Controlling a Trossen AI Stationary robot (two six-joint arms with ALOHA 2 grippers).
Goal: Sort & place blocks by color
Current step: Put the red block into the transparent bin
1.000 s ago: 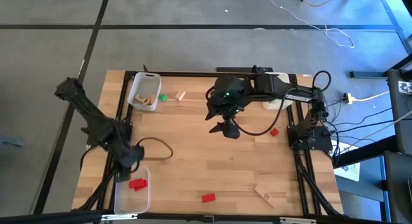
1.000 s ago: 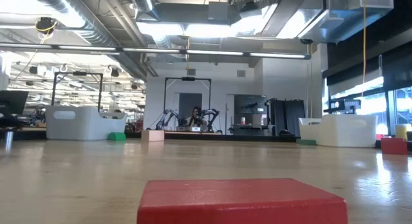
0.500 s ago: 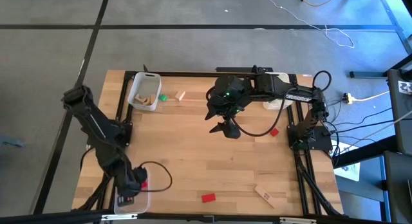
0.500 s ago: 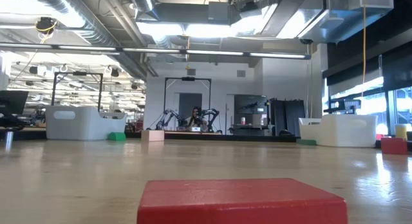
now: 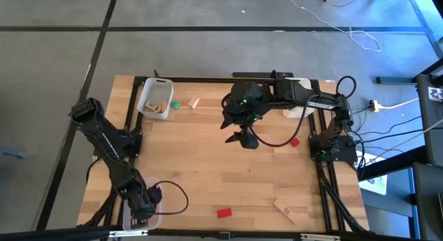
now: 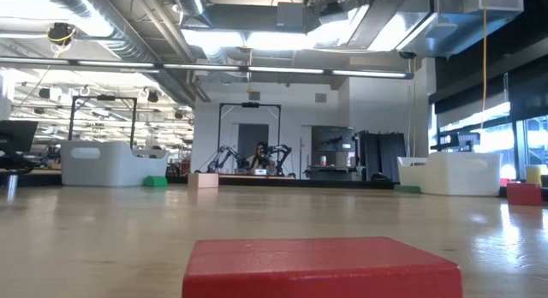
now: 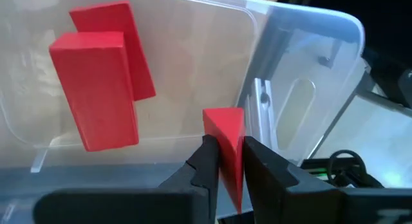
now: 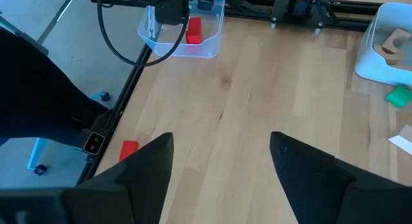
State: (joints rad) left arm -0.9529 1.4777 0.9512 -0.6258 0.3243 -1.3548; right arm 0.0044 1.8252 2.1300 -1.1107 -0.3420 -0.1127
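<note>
the left pincer [image 7: 224, 161] is clamped on a small red triangular wooden block [image 7: 227, 137], poised over the clear plastic bin [image 7: 309, 44] at the worktop's near left corner, where two red rectangular blocks [image 7: 96, 89] lie. it looks light, stiff and smooth, best pinched across its flat faces. farther off, the right pincer [image 8: 222, 159] hangs spread wide above the pale wooden worktop [image 5: 208, 151]. beyond is a bright open lab.

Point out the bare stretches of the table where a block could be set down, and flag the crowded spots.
Bare: the wide middle of the table, between the left gripper over the clear bin and the red block. Crowded: the far edge around the white bin, green block, wooden block and right gripper.
</note>
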